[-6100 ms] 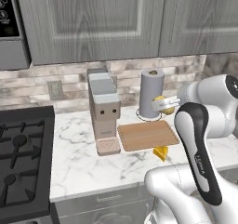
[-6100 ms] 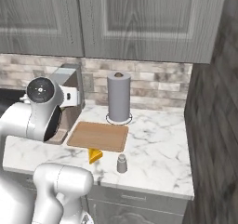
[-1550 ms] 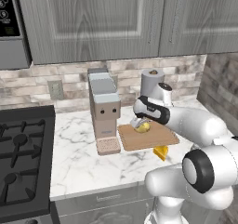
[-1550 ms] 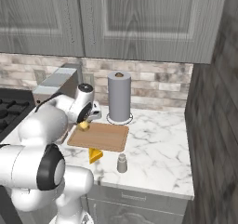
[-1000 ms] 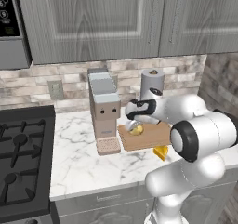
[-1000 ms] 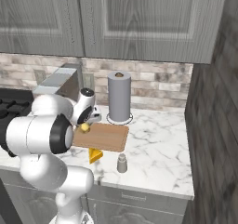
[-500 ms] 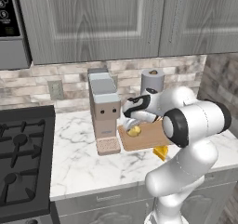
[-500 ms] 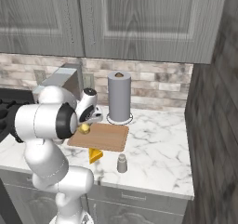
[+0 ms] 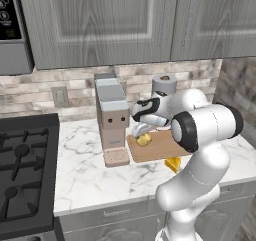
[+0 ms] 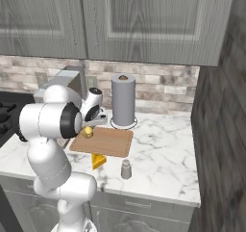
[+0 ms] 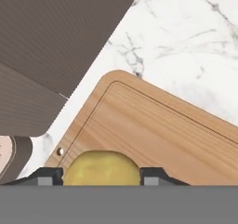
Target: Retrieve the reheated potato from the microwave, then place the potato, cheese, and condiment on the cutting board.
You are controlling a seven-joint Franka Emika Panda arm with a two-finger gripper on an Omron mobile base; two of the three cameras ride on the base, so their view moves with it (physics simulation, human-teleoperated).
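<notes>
While the potato [image 11: 101, 168] sits at the left end of the cutting board [image 11: 153, 135], close to that end's corner with the small hole, the jaws stand on either side of it; whether their tips press on it or merely flank it cannot be told. From the left base view the potato [image 9: 144, 140] lies on the board [image 9: 160, 146] just below the gripper [image 9: 138, 131], whose white hand reaches down over the board's left end. From the right base view the same lump [image 10: 87, 131] rests on the board's [image 10: 106, 142] far left corner under the gripper [image 10: 89, 125].

The cheese [image 10: 99, 161] lies on the marble desk [image 10: 158, 159] just off the board's front edge, near the desk's front edge, apart from the board. A small grey shaker [image 10: 126, 169] stands on the desk just right of the cheese. Behind the board's right end a paper towel roll [image 10: 123, 100] stands upright near the wall. Left of the board stands a boxy tan machine [image 9: 112, 114] with a perforated tray [image 9: 116, 157] at its foot. A black stove [image 9: 22, 165] adjoins the desk's left end.
</notes>
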